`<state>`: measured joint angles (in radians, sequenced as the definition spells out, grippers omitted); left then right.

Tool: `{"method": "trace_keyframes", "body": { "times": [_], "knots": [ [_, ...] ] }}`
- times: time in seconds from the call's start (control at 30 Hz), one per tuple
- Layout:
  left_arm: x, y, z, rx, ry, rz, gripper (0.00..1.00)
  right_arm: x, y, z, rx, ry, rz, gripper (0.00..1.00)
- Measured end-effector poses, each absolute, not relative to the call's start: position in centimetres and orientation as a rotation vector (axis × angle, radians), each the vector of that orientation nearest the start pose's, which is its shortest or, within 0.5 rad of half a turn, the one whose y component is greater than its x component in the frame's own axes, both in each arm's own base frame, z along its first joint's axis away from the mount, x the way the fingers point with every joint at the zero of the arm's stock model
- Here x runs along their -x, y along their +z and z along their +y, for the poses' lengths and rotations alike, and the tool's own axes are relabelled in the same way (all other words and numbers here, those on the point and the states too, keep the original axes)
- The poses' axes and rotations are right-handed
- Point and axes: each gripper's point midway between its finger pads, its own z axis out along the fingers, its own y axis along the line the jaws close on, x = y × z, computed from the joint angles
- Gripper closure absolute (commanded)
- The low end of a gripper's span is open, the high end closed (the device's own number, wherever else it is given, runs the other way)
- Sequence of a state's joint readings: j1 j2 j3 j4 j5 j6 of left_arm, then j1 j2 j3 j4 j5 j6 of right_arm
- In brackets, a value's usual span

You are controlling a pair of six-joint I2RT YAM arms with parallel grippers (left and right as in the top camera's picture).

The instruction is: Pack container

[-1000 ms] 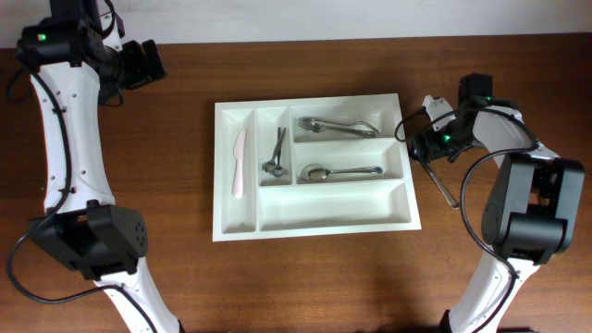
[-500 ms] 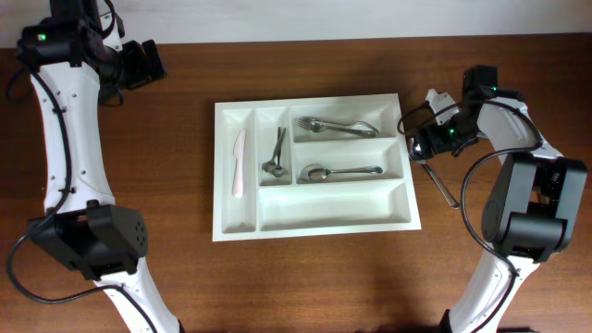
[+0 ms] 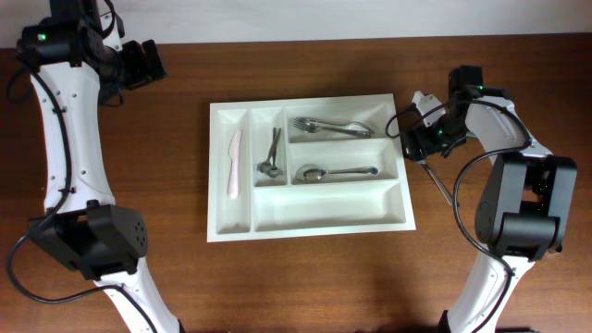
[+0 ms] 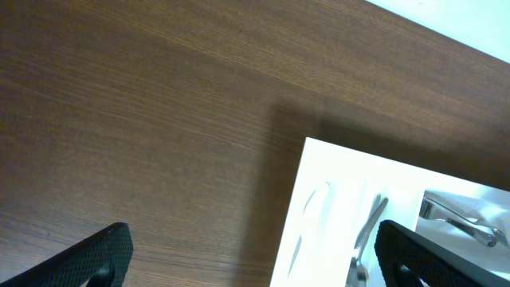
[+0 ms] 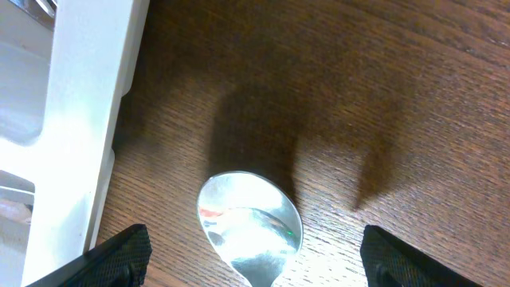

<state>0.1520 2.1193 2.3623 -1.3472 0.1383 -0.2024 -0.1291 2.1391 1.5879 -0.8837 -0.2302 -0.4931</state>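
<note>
Dark grained wood table [image 3: 305, 287], glossy white plastic tray [image 3: 324, 211] centre, left gripper [image 4: 267, 255] spread wide, right gripper [image 5: 255, 257] wide over steel spoon [image 5: 249, 226].

From overhead we looked straight down on the whole desk [image 3: 305, 277]. Our left wrist camera sat high, facing past the left hand [image 4: 255, 257] toward the container [image 4: 343, 155] corner ahead. Our right wrist camera hung close over a spoon [image 5: 251, 222] ahead of the right hand [image 5: 255, 257], with the container edge beside it. All three views shared the container.
</note>
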Motion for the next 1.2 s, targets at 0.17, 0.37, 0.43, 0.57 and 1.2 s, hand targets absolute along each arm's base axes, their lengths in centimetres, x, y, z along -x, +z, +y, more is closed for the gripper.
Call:
{"method": "trace_keyframes", "body": {
  "times": [0.17,0.37,0.43,0.57,1.2],
  "knots": [
    [-48.9,23.8,5.1,0.428,-0.201,2.637,0.01,-44.0,1.9,-1.9,0.555,0.235,2.869,0.15],
    [-48.9,23.8,5.1,0.428,-0.200,2.637,0.01,-43.6,0.7,-2.0,0.559,0.216,2.872,0.15],
    [-48.9,23.8,5.1,0.428,-0.200,2.637,0.01,-43.7,0.5,-2.0,0.559,0.211,2.872,0.18],
    [-48.9,23.8,5.1,0.428,-0.200,2.637,0.01,-44.2,0.3,-2.1,0.557,0.196,2.857,0.48],
    [-48.9,23.8,5.1,0.428,-0.200,2.638,0.01,-45.3,2.4,-2.2,0.563,0.218,2.885,0.73]
  ]
}}
